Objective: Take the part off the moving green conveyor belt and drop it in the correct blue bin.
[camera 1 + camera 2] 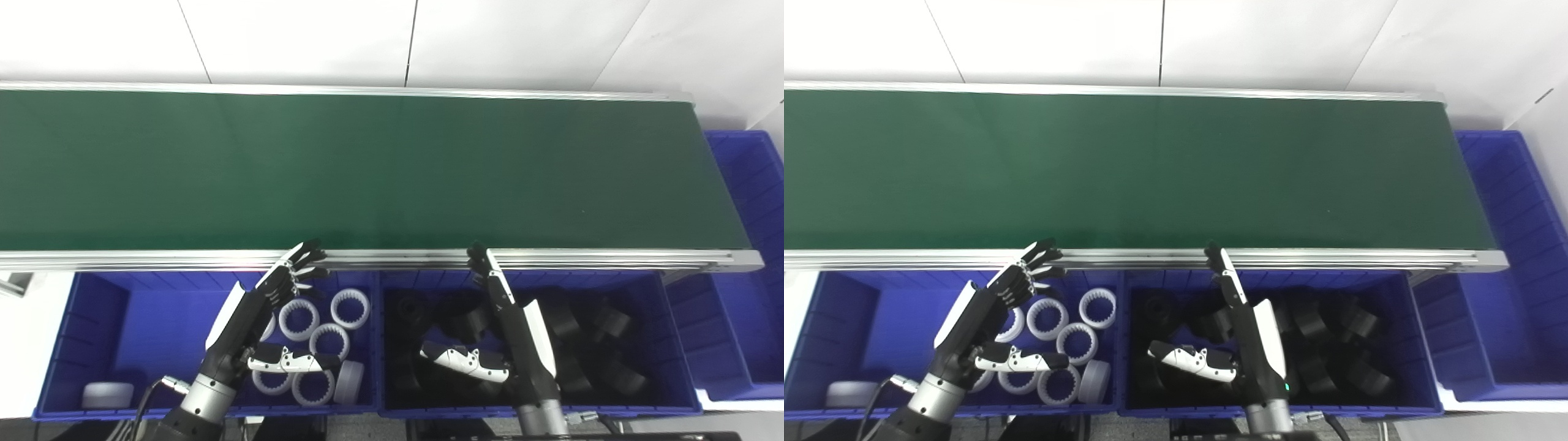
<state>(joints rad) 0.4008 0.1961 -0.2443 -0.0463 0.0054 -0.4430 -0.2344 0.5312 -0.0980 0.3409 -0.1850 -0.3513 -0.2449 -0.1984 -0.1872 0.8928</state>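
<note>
Left robot hand (269,312) spread empty over white-ring bin (92,318), right robot hand (508,331) likewise over black-part bin (667,343)

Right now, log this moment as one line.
belt: no part in view | left hand: open over white-ring bin | right hand: open over black-part bin | status: waiting

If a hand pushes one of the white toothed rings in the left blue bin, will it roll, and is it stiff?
The white toothed rings mostly lie flat in the left blue bin, so a push would probably slide one, not roll it. One beside them seems to stand on edge and might roll or tip. They hold clean circles, so they are likely rigid.
</note>
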